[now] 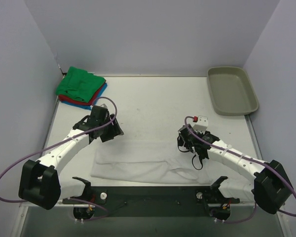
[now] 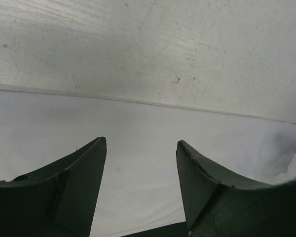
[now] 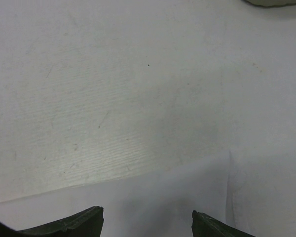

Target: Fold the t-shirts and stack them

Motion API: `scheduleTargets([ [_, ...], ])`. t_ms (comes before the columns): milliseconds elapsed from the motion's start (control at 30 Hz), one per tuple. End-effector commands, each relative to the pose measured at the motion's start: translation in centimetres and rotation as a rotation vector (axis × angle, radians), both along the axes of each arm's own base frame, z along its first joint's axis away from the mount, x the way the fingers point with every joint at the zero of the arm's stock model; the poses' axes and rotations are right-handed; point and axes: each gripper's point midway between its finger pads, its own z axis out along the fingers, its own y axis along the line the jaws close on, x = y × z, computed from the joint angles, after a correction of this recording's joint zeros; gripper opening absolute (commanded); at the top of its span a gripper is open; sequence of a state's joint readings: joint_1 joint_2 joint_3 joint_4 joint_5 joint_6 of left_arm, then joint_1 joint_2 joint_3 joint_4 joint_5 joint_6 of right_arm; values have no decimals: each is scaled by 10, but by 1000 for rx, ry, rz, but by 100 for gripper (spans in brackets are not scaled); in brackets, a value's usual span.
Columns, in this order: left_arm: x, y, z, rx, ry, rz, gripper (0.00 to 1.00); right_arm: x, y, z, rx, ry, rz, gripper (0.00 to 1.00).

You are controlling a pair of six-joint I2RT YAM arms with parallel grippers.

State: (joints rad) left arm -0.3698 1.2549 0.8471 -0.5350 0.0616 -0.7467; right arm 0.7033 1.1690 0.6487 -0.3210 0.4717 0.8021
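The white t-shirt [image 1: 138,165] lies folded into a long band across the near part of the table. It also shows in the left wrist view [image 2: 138,148] and the right wrist view [image 3: 153,197]. My left gripper [image 1: 113,132] is open and empty above the band's far left edge, with the cloth below its fingers [image 2: 140,143]. My right gripper [image 1: 186,143] is open and empty above the band's far right edge [image 3: 147,217]. A stack of folded green [image 1: 80,83], red and blue shirts sits at the far left corner.
A grey-beige tray [image 1: 233,90] stands at the far right corner. Its rim shows at the top of the right wrist view [image 3: 271,3]. Grey walls close in the table at the left, back and right.
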Motion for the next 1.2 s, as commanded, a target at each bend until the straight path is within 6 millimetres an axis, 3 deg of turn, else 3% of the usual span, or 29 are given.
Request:
scheduleTargets([
  [0, 7, -4, -6, -13, -33, -13, 68, -5, -1, -19, 22, 50, 8, 71],
  [233, 7, -5, -23, -3, -1, -18, 67, -20, 1, -47, 48, 120, -2, 69],
  [300, 7, -6, -26, -4, 3, -21, 67, -22, 1, -46, 47, 113, -1, 69],
  [433, 8, -6, -29, 3, 8, -23, 67, -24, 9, -21, 10, 73, 49, 69],
  [467, 8, -6, -29, 2, 9, -24, 67, -22, 24, -6, 22, 44, 90, 69],
  [533, 8, -7, -30, -4, 11, -25, 67, -26, 29, 6, -16, 43, 115, 69],
  [600, 9, -8, -29, -6, 7, -25, 67, -32, 46, 14, -10, 36, 158, 70],
  [700, 9, -11, -29, -11, 9, -28, 67, -42, 54, 11, -30, 43, 187, 70],
  [1000, 5, -11, -33, -7, 19, -30, 66, -64, 55, -23, -53, 112, 182, 70],
  [1167, 5, -13, -34, -7, 20, -36, 66, -75, 76, -23, -41, 113, 238, 70],
])
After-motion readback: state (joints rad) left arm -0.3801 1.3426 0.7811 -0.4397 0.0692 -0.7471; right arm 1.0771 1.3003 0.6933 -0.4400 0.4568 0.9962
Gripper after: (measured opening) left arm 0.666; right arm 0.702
